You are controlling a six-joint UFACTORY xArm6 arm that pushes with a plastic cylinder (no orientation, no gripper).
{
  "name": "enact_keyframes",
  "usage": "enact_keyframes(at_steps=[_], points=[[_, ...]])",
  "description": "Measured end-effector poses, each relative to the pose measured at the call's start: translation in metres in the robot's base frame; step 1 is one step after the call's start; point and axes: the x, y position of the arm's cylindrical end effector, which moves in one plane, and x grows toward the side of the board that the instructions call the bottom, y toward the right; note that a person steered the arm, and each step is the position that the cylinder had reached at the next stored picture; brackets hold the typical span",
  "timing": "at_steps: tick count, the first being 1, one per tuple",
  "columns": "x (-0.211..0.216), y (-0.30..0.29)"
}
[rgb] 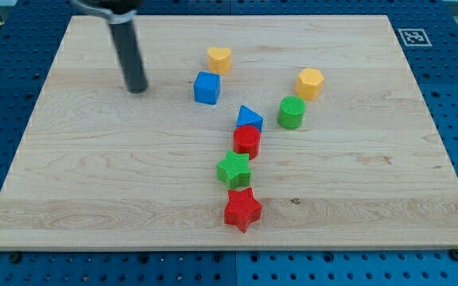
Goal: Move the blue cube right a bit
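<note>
Red star (242, 210) nearest, blue cube (207, 87) near my tip (137, 87), to its right, no pincer visible

The small blue smooth plastic cube (207, 87) is seen resting flat on the light wooden board (94, 175), in the upper-middle area, slightly left of the view's centre. It is turned a little, so its edges are not square w/ the board's edges. Top face & one darker side face can be made out. It is placed just below-left of a yellow heart-shaped block (219, 59), apart from it, not touching. Nothing is stacked on it.
</note>
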Motion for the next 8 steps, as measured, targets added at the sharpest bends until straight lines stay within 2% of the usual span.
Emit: enact_keyframes(at_steps=[2,4,8], points=[[-0.002,-0.032],[-0.021,-0.024],[0.006,0.122]])
